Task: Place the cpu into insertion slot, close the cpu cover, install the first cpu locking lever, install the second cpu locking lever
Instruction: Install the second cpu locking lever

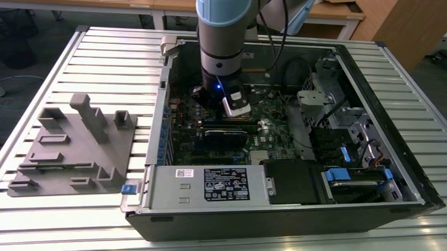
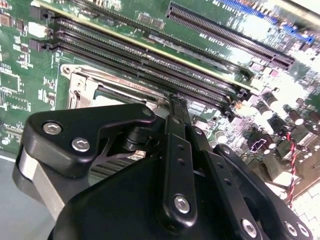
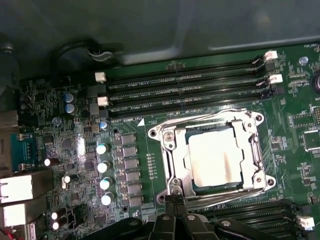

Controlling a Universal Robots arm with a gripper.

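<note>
In the first wrist view the cpu (image 3: 214,157) lies flat in the insertion slot (image 3: 260,119), its pale metal top showing through the window of the cpu cover (image 3: 174,152). The cover lies down over it. A thin wire lever (image 3: 210,116) runs along the side by the memory slots, and a second lever (image 3: 235,196) runs along the opposite side. My gripper (image 3: 172,199) is shut, and its narrow tip sits at the socket corner by that second lever's end. In the second wrist view the gripper (image 2: 173,102) points at the socket's metal rim (image 2: 82,87).
My arm (image 1: 222,52) reaches down into the open computer case (image 1: 157,130). Long memory slots (image 3: 185,90) and upright capacitors (image 3: 102,167) flank the socket. A power supply (image 1: 209,183) and drive bays (image 1: 349,175) line the case's near side. A grey fixture block (image 1: 73,146) sits at the exterior view's left.
</note>
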